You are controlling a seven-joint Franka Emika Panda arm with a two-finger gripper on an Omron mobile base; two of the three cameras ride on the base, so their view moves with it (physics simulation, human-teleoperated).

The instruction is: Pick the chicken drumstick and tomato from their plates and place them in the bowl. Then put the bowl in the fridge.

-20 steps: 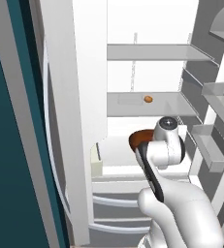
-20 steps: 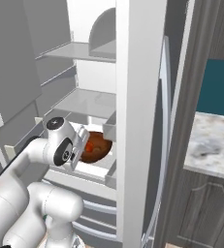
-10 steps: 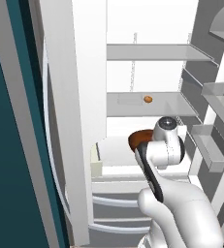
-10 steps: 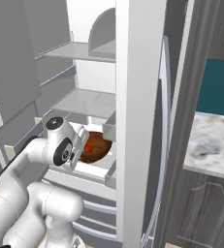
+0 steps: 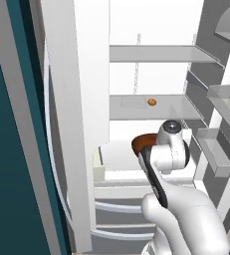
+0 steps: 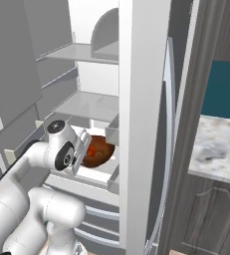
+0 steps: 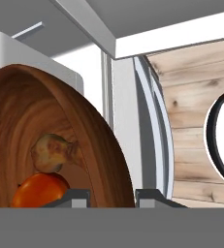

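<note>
The brown wooden bowl [image 7: 60, 140] is inside the open fridge [image 5: 76, 99], just above its lowest white shelf [image 6: 104, 169]. I cannot tell whether it rests there. My gripper [image 7: 112, 196] is shut on the bowl's rim, one finger inside and one outside. The chicken drumstick [image 7: 53, 151] lies in the bowl, and the tomato [image 7: 38, 190] sits against it. In the base views the bowl [image 5: 142, 141] [image 6: 100, 150] shows just past my white hand, and the tomato [image 6: 90, 148] shows as an orange spot. The plates are out of view.
A small orange-brown item [image 5: 152, 102] sits on the shelf above the bowl. Grey door racks [image 5: 223, 99] line the open door on the right. Drawers [image 5: 121, 211] lie below. A marble counter [image 6: 218, 147] over dark cabinets stands right of the fridge.
</note>
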